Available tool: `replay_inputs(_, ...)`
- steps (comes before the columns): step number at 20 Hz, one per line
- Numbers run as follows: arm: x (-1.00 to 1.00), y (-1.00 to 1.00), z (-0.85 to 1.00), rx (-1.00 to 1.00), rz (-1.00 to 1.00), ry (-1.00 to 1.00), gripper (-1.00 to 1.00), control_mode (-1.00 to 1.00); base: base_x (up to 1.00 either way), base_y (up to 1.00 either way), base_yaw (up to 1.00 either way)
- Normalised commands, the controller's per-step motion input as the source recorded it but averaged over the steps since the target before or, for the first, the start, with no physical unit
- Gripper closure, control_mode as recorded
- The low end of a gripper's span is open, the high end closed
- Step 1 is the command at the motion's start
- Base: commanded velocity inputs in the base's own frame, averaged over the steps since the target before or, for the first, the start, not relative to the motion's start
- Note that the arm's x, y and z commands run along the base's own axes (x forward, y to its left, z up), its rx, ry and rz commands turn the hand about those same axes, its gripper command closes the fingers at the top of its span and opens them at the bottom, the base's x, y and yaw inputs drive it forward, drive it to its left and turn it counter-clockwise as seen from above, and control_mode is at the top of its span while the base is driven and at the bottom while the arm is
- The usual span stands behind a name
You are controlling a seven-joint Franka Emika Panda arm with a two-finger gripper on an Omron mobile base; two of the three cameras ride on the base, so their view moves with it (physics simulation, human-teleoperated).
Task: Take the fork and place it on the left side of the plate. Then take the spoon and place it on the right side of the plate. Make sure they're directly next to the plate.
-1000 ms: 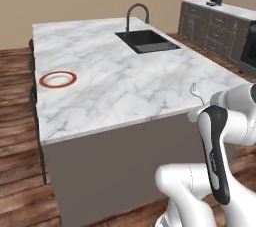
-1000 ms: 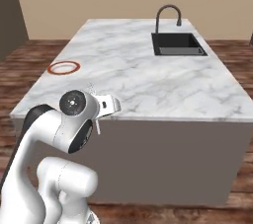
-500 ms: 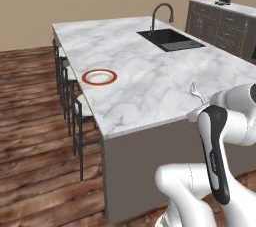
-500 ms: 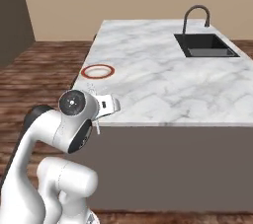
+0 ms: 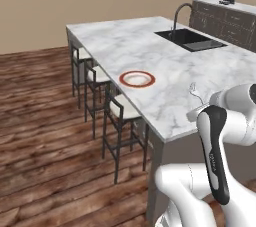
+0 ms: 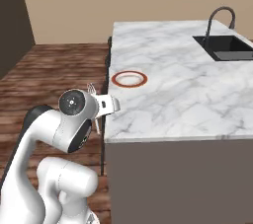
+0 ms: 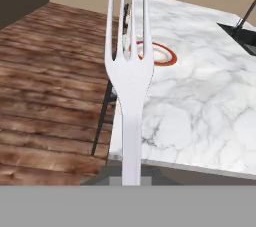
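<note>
The hand (image 7: pixel 131 181) is clamped on the fork (image 7: pixel 128 71), whose handle rises from between the fingertips with its prongs pointing up by the near edge of the marble bench (image 7: pixel 200 101). In the base views the fork's prongs (image 5: pixel 193 90) stick up beside the robot's wrist, held off the bench's near corner rather than above the plate. The plate (image 5: pixel 137 78), red-rimmed with a pale centre, lies near the bench's stool-side edge, well apart from the carried fork. The first step, delivering the fork, appears to be under way; the next move likely calls for reaching out over the bench and lowering the fork flat just beside the plate's left rim. The spoon's turn comes after.
</note>
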Motion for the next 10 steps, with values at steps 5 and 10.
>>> replay_inputs(5, 0.00, 0.00, 0.00, 0.00, 0.00, 0.00, 1.00, 1.00, 0.45, 1.00, -0.23)
replay_inputs(10, 0.00, 0.00, 0.00, 0.00, 0.00, 0.00, 1.00, 1.00, 0.48, 1.00, -0.26)
